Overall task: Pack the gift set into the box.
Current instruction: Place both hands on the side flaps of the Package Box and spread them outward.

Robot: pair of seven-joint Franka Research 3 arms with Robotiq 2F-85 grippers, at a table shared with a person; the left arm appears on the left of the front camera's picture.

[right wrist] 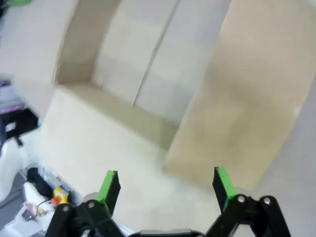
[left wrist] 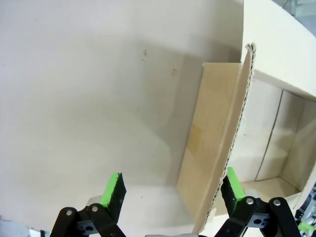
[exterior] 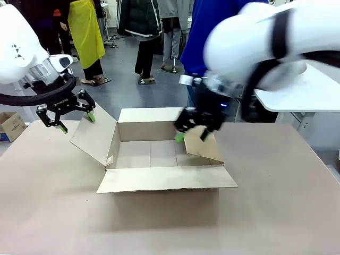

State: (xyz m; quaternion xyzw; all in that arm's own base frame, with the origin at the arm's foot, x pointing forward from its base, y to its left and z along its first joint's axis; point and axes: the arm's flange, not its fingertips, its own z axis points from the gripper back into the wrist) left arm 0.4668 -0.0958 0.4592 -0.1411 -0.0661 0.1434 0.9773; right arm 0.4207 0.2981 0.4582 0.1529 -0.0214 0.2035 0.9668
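Observation:
The box (exterior: 150, 131) stands open in the middle of the table with its four flaps spread out and its floor bare. My left gripper (exterior: 77, 123) hangs open at the tilted left flap (exterior: 94, 137). In the left wrist view the flap's corrugated edge (left wrist: 232, 138) runs between the fingers of my left gripper (left wrist: 173, 190), close to the right fingertip (left wrist: 232, 183). My right gripper (exterior: 190, 133), motion-blurred, hovers at the right flap (exterior: 204, 146). The right wrist view has my right gripper (right wrist: 166, 186) open over the box (right wrist: 148, 54), holding nothing. The gift set is out of view.
A person in blue (exterior: 212, 21) stands at the far side, behind my right arm. More people stand farther back. A small printed cardboard box (exterior: 10, 125) sits on the floor at the left. A white table (exterior: 303, 90) is at the right.

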